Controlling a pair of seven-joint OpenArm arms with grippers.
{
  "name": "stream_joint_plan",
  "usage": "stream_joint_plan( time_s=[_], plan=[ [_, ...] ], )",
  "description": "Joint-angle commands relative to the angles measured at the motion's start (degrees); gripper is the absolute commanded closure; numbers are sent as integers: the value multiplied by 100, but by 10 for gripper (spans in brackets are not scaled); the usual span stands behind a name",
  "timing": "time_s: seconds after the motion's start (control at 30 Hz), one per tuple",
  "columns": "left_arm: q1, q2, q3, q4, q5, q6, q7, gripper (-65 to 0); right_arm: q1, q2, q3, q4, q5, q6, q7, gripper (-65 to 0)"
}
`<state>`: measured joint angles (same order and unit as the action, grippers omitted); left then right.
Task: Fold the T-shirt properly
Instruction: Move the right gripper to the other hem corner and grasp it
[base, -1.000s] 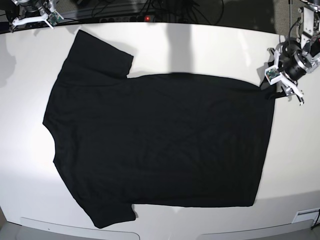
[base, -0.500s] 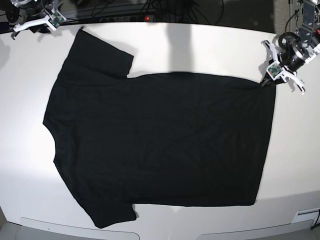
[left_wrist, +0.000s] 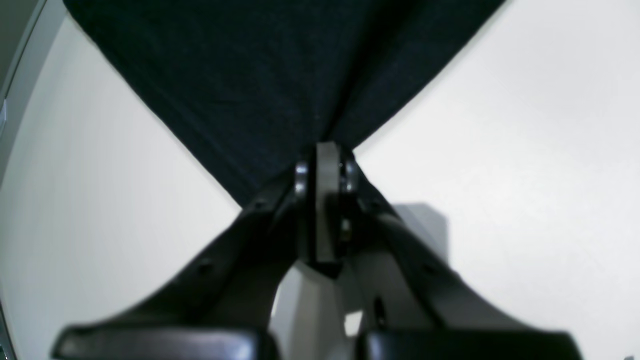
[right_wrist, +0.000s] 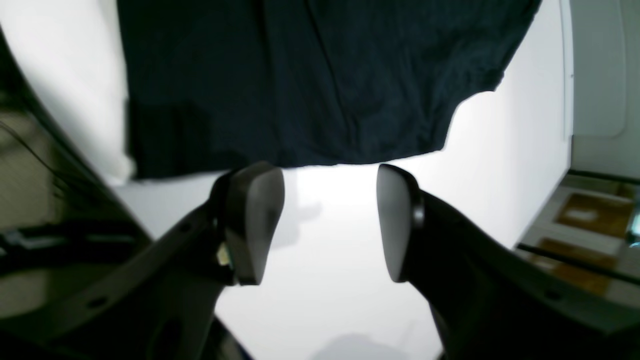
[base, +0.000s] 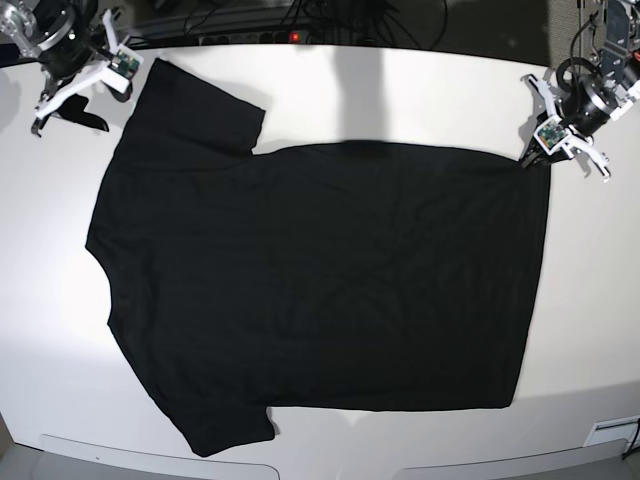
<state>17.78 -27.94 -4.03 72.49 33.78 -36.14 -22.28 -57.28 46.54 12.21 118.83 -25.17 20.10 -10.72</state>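
Note:
The black T-shirt (base: 320, 280) lies flat on the white table, plain side up, sleeves to the left and hem to the right. My left gripper (base: 532, 158) is at the hem's far right corner. The left wrist view shows this gripper (left_wrist: 327, 150) shut, pinching the T-shirt (left_wrist: 260, 75) at that corner, which pulls into a ridge. My right gripper (base: 68, 115) hangs beside the far left sleeve. In the right wrist view it (right_wrist: 330, 220) is open, nothing between its fingers (right_wrist: 252, 220), with the T-shirt (right_wrist: 310, 75) sleeve edge just beyond the tips.
Bare white table (base: 400, 90) surrounds the shirt. Cables and a power strip (base: 290, 37) run along the far edge. Light grey panels (base: 150, 455) border the near edge. A white vent-like piece (base: 612, 432) sits at the near right corner.
The left gripper has shut on the hem corner and shifted slightly toward the far edge. The right gripper has opened and come nearer from the far left corner, beside the sleeve.

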Motion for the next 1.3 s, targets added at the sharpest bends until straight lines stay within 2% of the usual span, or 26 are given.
stream_joint_plan(
  time_s=[0.0,0.2,0.4,0.53,0.77,1.0,1.07,1.13,1.27],
  plan=[
    [129,-50,44,-83,448,-386,638,0,-33,129,46,-85,-114,-48,118,-334],
    [127,-48,44,-81,446,-386,634,0,264,302,-179,-1005,-675,-50,581,-334],
    [131,-50,44,-81,448,-386,638,0,1248,472,-1231,-1727,-962,-59,616,-334],
    [129,-50,44,-81,450,-386,638,0,1996,472,-2041,-2188,-960,-61,304,-334],
    [129,-50,44,-81,448,-386,638,0,2889,472,-3091,-2511,-957,-52,254,-334],
    [129,-50,44,-81,448,-386,638,0,3316,372,-3790,-2511,-953,-26,-120,-334],
    [129,-50,44,-81,448,-386,638,0,3379,348,-3891,-2511,-953,116,-136,-333],
    [131,-50,44,-81,446,-386,640,0,3377,345,-3917,-2511,-953,164,-168,-271],
    [129,-50,44,-81,448,-386,638,0,3377,345,-3923,-2511,-699,155,-601,-65]
  ],
)
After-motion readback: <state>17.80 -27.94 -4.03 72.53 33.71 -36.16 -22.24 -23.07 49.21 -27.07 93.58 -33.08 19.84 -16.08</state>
